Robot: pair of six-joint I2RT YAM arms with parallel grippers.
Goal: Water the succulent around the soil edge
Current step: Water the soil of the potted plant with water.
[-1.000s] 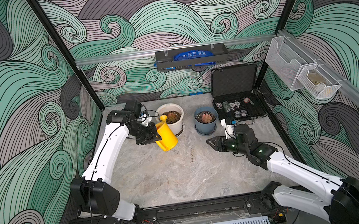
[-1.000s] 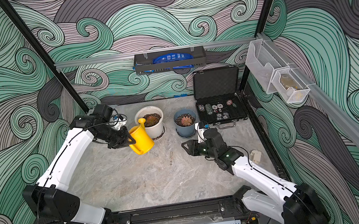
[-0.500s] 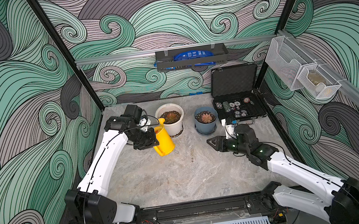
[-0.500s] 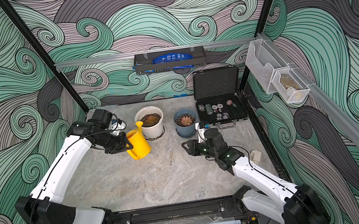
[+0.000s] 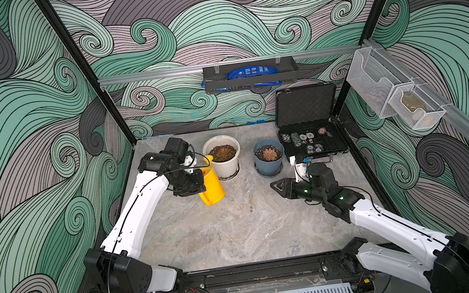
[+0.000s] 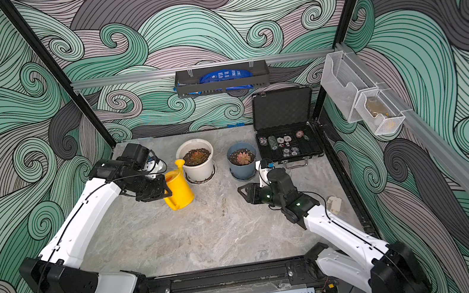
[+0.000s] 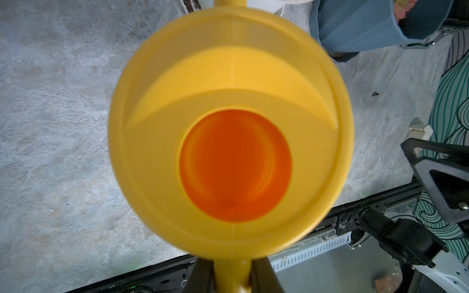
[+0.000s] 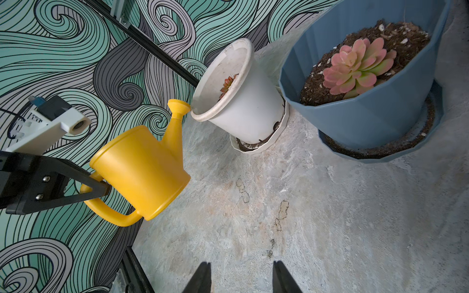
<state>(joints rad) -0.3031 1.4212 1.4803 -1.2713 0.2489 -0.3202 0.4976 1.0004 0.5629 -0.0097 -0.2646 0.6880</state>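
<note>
The succulent [image 5: 223,153] [image 6: 196,157], a red-orange rosette, stands in a tall white pot [image 5: 223,167] at the back of the table. The soil edge [image 5: 214,150] shows as a dark ring inside the white rim. My left gripper [image 5: 199,186] [image 7: 232,269] is shut on the handle of a yellow watering can [image 5: 211,187] [image 6: 179,192] [image 8: 142,170]. The can is nearly upright, just left of the pot, and its spout [image 8: 179,107] sits beside the rim, outside it. My right gripper [image 5: 276,185] [image 8: 241,269] hovers open and empty over the table, right of centre.
A blue-grey pot [image 5: 270,164] with a pinkish rosette stands right of the white pot. Behind my right arm lies an open black case [image 5: 310,142] of chips. A small white object [image 6: 334,203] lies near the right wall. A black shelf [image 5: 252,81] hangs on the rear wall.
My left arm has drawn the watering can back from the white pot, down and slightly toward the front, righting it. The right arm has not moved.
</note>
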